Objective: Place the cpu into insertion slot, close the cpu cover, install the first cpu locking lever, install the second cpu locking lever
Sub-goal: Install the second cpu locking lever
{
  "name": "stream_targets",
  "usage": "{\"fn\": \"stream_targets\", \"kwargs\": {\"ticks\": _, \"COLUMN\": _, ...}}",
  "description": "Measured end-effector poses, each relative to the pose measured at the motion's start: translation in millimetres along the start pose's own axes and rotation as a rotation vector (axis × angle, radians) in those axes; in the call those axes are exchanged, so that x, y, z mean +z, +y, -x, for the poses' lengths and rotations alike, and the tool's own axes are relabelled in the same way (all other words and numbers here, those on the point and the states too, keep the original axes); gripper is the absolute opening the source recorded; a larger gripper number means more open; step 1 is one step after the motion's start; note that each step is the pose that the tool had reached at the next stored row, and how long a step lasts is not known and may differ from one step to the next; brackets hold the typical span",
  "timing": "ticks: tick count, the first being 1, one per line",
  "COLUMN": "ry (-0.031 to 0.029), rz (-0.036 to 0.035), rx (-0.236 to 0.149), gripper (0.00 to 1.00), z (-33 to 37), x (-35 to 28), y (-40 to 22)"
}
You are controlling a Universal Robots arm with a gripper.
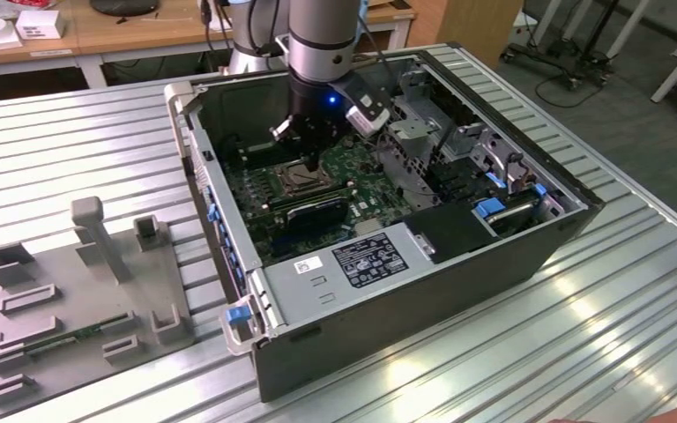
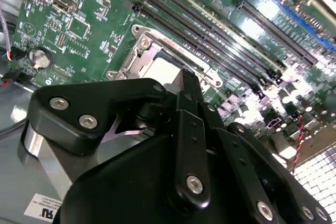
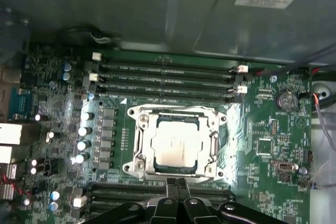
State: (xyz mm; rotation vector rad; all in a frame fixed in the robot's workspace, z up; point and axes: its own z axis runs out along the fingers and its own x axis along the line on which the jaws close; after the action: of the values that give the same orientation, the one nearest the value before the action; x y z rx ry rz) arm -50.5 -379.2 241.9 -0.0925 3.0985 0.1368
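While the cpu (image 3: 177, 146) sat in the insertion slot (image 3: 139, 145) under the cpu cover (image 3: 216, 142), the gripper's (image 3: 177, 187) pressed-together fingers (image 3: 171, 192) hovered beside the slot, where a skewed descent could scrape the motherboard (image 3: 273, 145).

My arm (image 1: 315, 40) is a silver-grey tube with a black wrist section and a small blue light. My end effector (image 2: 184, 85) is glossy black plastic, its jointed links fastened with silver screws.

In the second wrist view the gripper (image 2: 185, 80) hid part of the socket (image 2: 137, 56). The levers lay down along the socket's sides.
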Motion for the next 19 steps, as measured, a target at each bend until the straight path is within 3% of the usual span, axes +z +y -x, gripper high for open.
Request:
{"fn": "stream_targets", "kwargs": {"ticks": 8, "ry": -0.0001, "rz": 0.0000, "rx": 0.000, "gripper": 0.10, "z": -0.4, "x": -0.6, "y": -6.7}}
{"fn": "stream_targets", "kwargs": {"ticks": 19, "ry": 0.0003, "rz": -0.0001, "rx": 0.000, "gripper": 0.10, "z": -1.3, "x": -0.8, "y": -9.5}}
